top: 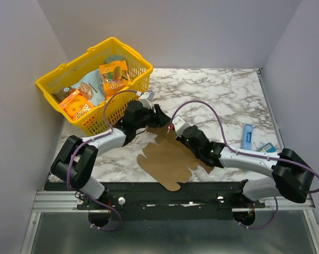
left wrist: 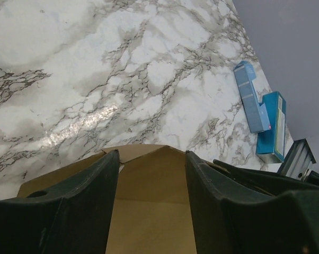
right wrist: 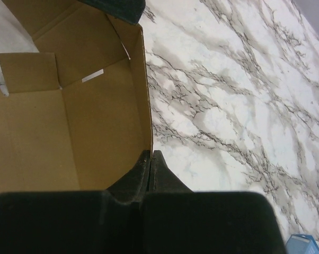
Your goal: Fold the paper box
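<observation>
White-grey marble tabletop (top: 228,90) spreads ahead of left gripper (top: 158,117); plain pale walls (top: 175,32) beyond, both sides; glare streak (left wrist: 80,124) just ahead.

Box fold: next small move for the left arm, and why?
Probably close the left end effector on the flap showing between its open jaws. The right end effector is shut on a raised wall of the paper box, so the sheet looks anchored for folding.

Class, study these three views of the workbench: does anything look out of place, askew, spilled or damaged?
Nothing is spilled or visibly torn. The one oddity is the paper box: a partly folded sheet, it lies skewed to the table edges, and one rounded flap juts past the near edge over the black rail.
</observation>
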Tool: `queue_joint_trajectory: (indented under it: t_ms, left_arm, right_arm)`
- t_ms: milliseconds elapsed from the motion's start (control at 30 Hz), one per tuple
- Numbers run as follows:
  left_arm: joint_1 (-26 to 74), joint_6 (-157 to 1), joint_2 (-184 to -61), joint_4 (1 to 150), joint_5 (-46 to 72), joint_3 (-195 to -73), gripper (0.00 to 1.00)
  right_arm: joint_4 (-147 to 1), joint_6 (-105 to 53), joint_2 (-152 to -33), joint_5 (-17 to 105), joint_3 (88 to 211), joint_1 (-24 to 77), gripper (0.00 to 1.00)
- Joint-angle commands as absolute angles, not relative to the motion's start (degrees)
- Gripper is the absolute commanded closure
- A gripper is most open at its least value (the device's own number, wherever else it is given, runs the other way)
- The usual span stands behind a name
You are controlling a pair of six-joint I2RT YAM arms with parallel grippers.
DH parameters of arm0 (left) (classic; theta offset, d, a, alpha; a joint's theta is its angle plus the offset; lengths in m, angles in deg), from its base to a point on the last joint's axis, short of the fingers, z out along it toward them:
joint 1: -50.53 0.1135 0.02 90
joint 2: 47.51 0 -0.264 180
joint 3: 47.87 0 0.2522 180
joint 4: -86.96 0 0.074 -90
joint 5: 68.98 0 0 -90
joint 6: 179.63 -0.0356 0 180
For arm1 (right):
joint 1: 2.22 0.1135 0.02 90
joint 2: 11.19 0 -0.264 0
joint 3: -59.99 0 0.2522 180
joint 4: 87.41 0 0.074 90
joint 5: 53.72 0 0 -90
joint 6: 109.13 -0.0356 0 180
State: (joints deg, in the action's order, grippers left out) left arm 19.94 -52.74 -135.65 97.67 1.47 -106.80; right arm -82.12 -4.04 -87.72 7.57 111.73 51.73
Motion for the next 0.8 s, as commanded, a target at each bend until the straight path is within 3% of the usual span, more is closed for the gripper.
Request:
queue_joint_trajectory:
  t_ms: [0, 200, 400, 500, 700, 767]
  left_arm:
    - [17.4, -48.23, -133.3, 99.39, -2.53, -104.52, 0.4]
    - [18.62, -55.26, -127.85, 90.61, 6.68, -104.17, 0.18]
    - [20.38, -53.86, -123.54, 92.53, 9.69, -100.13, 0.11]
    - [20.65, -53.68, -127.13, 94.38, 7.67, -100.74, 0.14]
    - [23.55, -50.96, -136.8, 101.31, 2.39, -103.2, 0.37]
    - [23.64, -51.3, -139.44, 101.41, 2.13, -105.38, 0.4]
  right_arm:
    - [-83.67, -4.1, -88.97, 4.64, 113.83, 52.01, 0.99]
    - [-83.85, -4.37, -88.18, 2.27, 113.57, 52.01, 0.99]
    - [-83.94, -4.01, -88.35, 2.0, 113.65, 52.1, 0.99]
    - [-83.94, -4.28, -88.53, 2.26, 113.83, 52.1, 0.99]
    - [-83.32, -4.63, -87.3, 2.09, 113.48, 52.01, 0.99]
    - [-83.23, -4.63, -87.04, 2.79, 113.48, 52.1, 0.99]
